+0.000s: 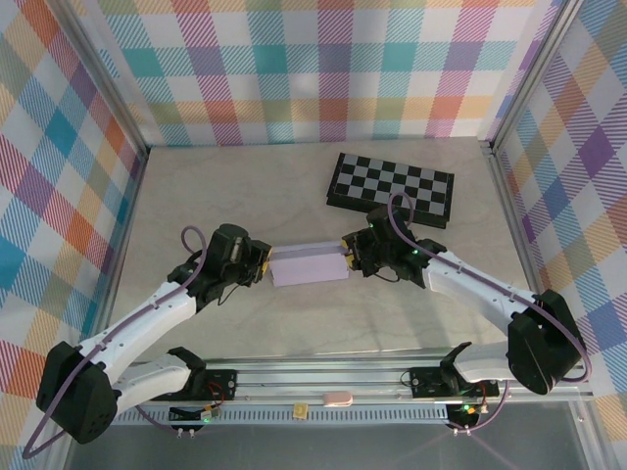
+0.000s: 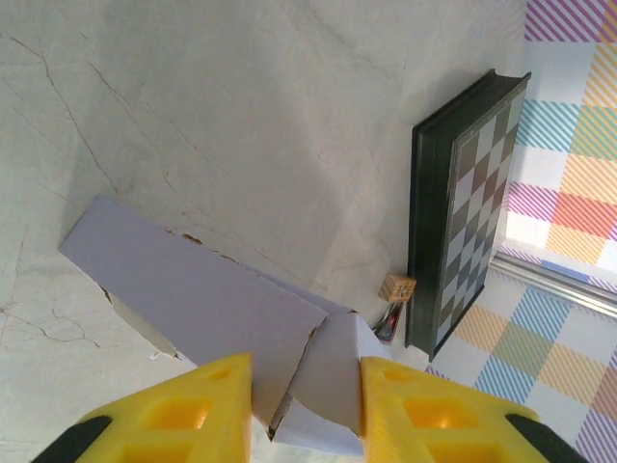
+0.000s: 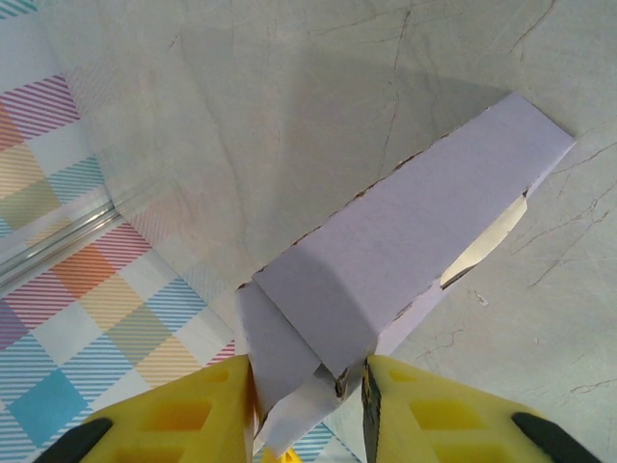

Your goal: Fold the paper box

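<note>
The paper box (image 1: pixel 309 266) is held up over mid-table as a flat, pale lavender strip between my two grippers. My left gripper (image 1: pixel 263 266) is at its left end and my right gripper (image 1: pixel 350 257) at its right end. In the left wrist view the box (image 2: pixel 183 289) runs up and to the left, and its folded end flap sits between the yellow fingers (image 2: pixel 193 415) of the left gripper (image 2: pixel 307 410). In the right wrist view the box (image 3: pixel 424 222) has a whitish slit along one side. The right gripper (image 3: pixel 308 410) pinches its bent, layered end flaps.
A black-and-grey checkerboard (image 1: pixel 392 189) lies behind the box at the back right, close to the right arm. In the left wrist view the checkerboard (image 2: pixel 468 212) has a small tan block (image 2: pixel 396 286) beside it. Plaid walls enclose the table, and a metal rail (image 1: pixel 323 370) runs along the near edge.
</note>
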